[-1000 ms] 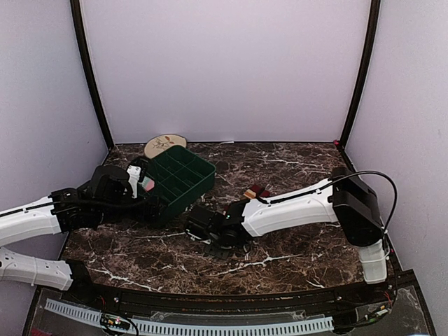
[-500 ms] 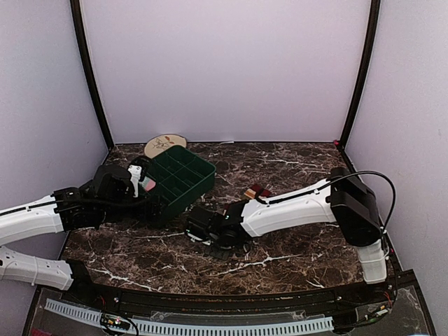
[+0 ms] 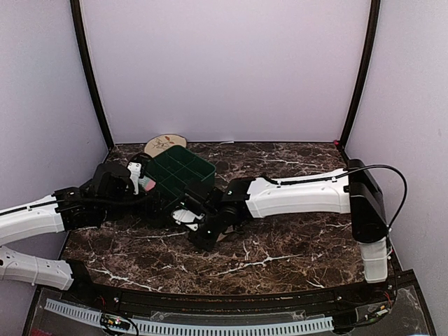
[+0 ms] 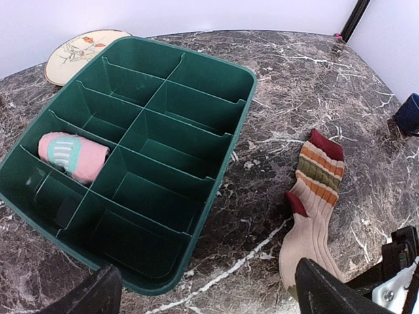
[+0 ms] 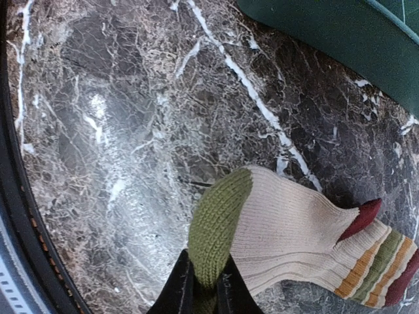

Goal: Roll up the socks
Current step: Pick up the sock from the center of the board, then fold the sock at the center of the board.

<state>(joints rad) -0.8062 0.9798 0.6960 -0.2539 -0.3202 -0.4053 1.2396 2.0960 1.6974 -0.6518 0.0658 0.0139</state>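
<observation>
The tan sock (image 5: pixel 288 229) lies flat on the marble, with its brown-orange striped cuff toward the right in the right wrist view. My right gripper (image 5: pixel 204 271) is shut on the sock's green toe. In the left wrist view the same tan sock (image 4: pixel 314 209) lies right of the green bin. The pink sock (image 4: pixel 72 155) sits rolled in a left compartment of that bin. My left gripper (image 4: pixel 209 297) hangs open over the bin's near corner, holding nothing. From above, my right forearm (image 3: pixel 294 196) covers the tan sock.
The green divided bin (image 4: pixel 242 124) stands at the left middle of the table, and its other compartments hold nothing. A round beige patterned plate (image 4: pixel 82 49) lies behind it by the back wall. Black frame posts stand at both back corners.
My right gripper has closed on the tan sock's toe. The right arm has swung left toward the bin and now covers the striped cuff seen earlier. The left arm has barely moved.
</observation>
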